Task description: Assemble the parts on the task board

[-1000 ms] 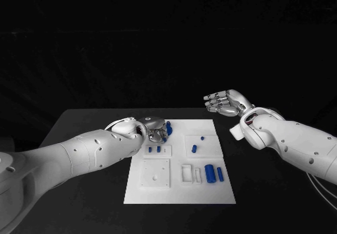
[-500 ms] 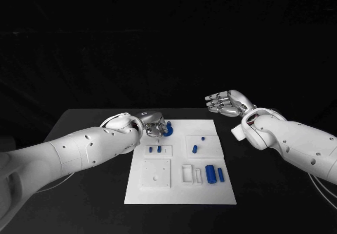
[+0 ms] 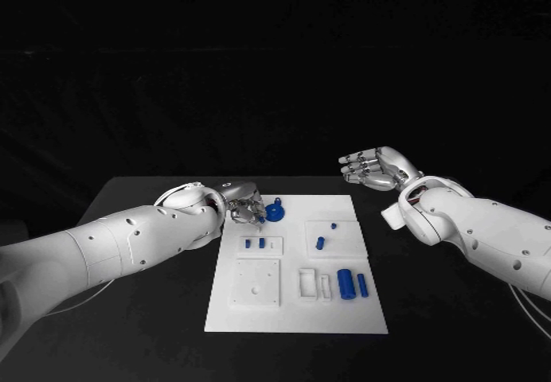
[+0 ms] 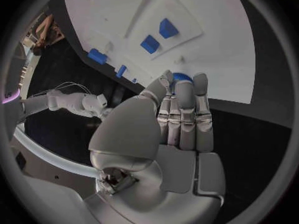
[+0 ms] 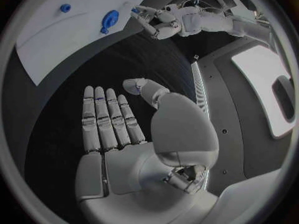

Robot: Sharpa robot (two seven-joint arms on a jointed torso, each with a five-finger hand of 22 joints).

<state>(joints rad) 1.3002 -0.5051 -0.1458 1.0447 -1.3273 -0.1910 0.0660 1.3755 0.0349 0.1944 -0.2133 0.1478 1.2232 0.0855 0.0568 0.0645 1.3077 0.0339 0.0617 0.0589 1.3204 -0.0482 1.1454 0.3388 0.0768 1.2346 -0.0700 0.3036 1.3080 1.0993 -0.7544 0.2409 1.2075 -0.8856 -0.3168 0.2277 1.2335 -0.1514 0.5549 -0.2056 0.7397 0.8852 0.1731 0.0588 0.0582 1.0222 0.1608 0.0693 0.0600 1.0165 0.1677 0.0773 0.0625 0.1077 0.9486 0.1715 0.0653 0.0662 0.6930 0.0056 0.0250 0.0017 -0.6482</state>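
A blue round part (image 3: 277, 211) with a small stem sits at the far left of the white task board (image 3: 296, 314). My left hand (image 3: 242, 208) lies just left of it with curled fingers; in the left wrist view the round part (image 4: 181, 76) shows right beyond the fingertips (image 4: 201, 79). In the right wrist view a small gap separates that part (image 5: 110, 20) from my left hand (image 5: 163, 26). My right hand (image 3: 373, 169) hangs empty above the table, right of the board, its fingers (image 5: 106, 117) stretched out.
Two small blue pieces (image 3: 259, 243) sit on a raised white plate, two more (image 3: 320, 243) on the plate beside it. Two long blue cylinders (image 3: 345, 281) lie near the board's right edge, next to a white square plate (image 3: 255, 282).
My left hand has drawn back to the left off the blue round part, which now stands free on the board. My right hand has hardly moved.
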